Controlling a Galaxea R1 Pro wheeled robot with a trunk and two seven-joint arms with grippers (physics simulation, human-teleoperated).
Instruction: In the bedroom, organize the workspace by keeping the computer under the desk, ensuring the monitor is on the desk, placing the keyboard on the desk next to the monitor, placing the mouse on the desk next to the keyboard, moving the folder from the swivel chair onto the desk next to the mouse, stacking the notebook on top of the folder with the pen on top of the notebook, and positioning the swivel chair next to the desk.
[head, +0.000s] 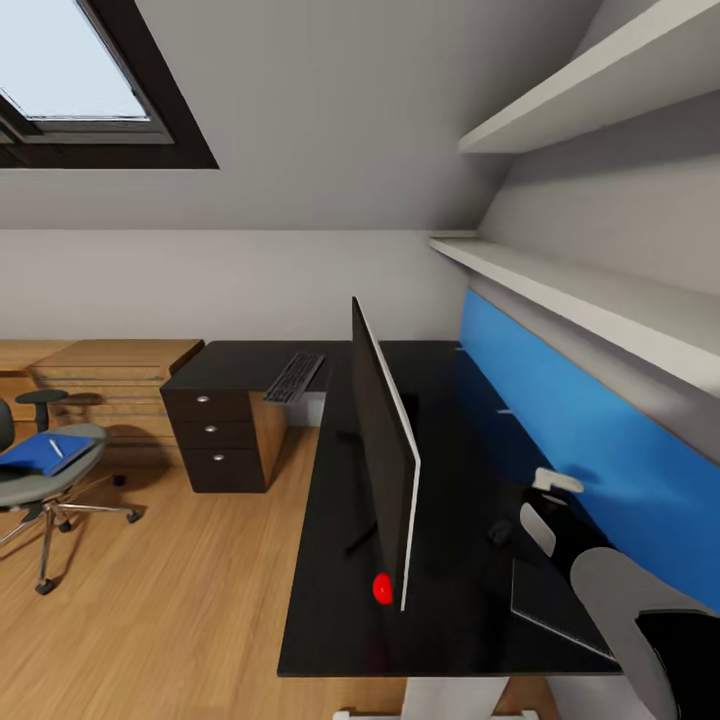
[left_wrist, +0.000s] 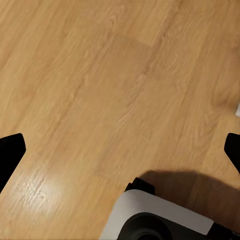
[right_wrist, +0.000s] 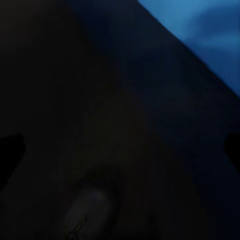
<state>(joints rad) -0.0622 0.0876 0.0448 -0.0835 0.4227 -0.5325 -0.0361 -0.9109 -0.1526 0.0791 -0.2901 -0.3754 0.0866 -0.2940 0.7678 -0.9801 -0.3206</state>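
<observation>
monitor (head: 385, 450) splits desk (head: 330, 620), left strip mostly free

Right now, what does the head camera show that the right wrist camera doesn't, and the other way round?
Only the head view takes in the room: the grey swivel chair carrying the bright blue folder, the slim keyboard on the far end of the black-topped desk, and the black widescreen monitor seen edge-on. Only the right wrist view gives a dim close-up of the small dark rounded mouse, with the fingertips wide apart at its edges. Both share the desktop, the mouse and the blue wall panel.
</observation>
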